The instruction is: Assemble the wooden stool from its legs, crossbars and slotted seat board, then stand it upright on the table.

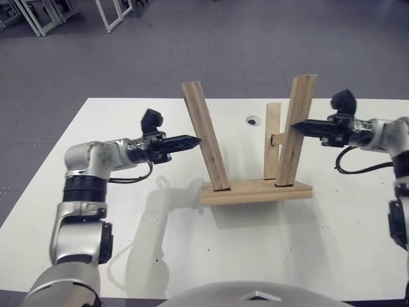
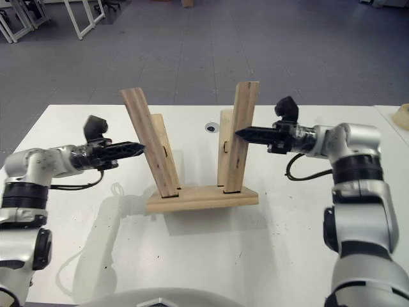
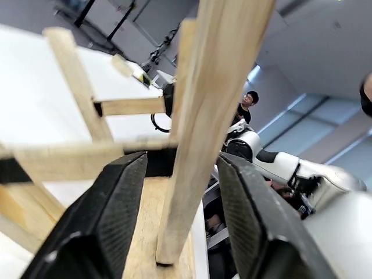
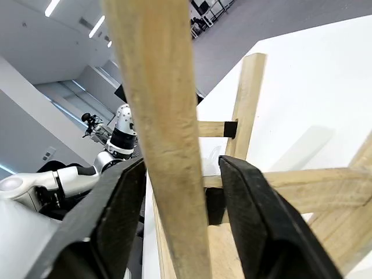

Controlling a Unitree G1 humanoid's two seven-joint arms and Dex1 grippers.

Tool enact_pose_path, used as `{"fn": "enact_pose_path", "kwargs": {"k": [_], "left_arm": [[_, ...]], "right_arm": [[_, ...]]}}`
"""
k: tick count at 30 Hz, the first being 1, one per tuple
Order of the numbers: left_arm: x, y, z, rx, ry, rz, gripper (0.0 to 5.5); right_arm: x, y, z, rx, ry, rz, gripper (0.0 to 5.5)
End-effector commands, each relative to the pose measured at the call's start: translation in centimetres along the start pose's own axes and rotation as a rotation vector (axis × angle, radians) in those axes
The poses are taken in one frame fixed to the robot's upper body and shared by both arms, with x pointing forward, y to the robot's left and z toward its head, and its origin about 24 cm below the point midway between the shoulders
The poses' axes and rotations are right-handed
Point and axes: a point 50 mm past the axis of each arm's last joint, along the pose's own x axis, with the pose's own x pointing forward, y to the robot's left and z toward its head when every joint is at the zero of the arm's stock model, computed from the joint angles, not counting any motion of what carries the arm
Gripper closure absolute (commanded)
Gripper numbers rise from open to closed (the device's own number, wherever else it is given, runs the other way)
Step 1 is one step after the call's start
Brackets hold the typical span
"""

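Note:
The wooden stool rests upside down on the white table, its seat board [image 1: 255,190] flat and its legs pointing up. The near left leg [image 1: 206,134] leans left; the near right leg [image 1: 295,128] stands almost upright, with a shorter far leg [image 1: 272,141] behind it. A crossbar [image 3: 131,106] joins the legs. My left gripper [image 1: 192,139] is level with the left leg's middle, open, its fingers [image 3: 99,226] straddling that leg. From the other side my right gripper [image 1: 299,127] meets the right leg, open too, fingers [image 4: 256,215] on either side of it.
A round cable hole [image 1: 254,119] lies in the table behind the stool. A faint loop-shaped shadow lies left of the seat board. A wooden piece [image 2: 402,115] shows at the far right. Grey floor and white frames [image 1: 38,16] lie beyond the table.

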Motion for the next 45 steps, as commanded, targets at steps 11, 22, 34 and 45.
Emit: {"fn": "enact_pose_path", "kwargs": {"k": [11, 22, 34, 45], "left_arm": [[-3.4, 1.8, 3.0, -0.093, -0.335, 0.15, 2.77], [-7.5, 0.4, -3.5, 0.593, -0.022, 0.279, 2.07], [-6.7, 0.3, -5.0, 0.767, 0.238, 0.201, 0.02], [-3.4, 1.8, -5.5, 0.775, 0.288, 0.113, 0.91]], "right_arm": [[-1.6, -3.4, -0.6, 0.122, -0.175, -0.269, 2.6], [-5.1, -1.4, -5.5, -0.273, 0.002, -0.212, 1.99], [-2.7, 1.6, -11.3, -0.528, 0.307, -0.192, 1.51], [0.8, 0.8, -11.9, -0.589, 0.308, -0.156, 2.47]]}}
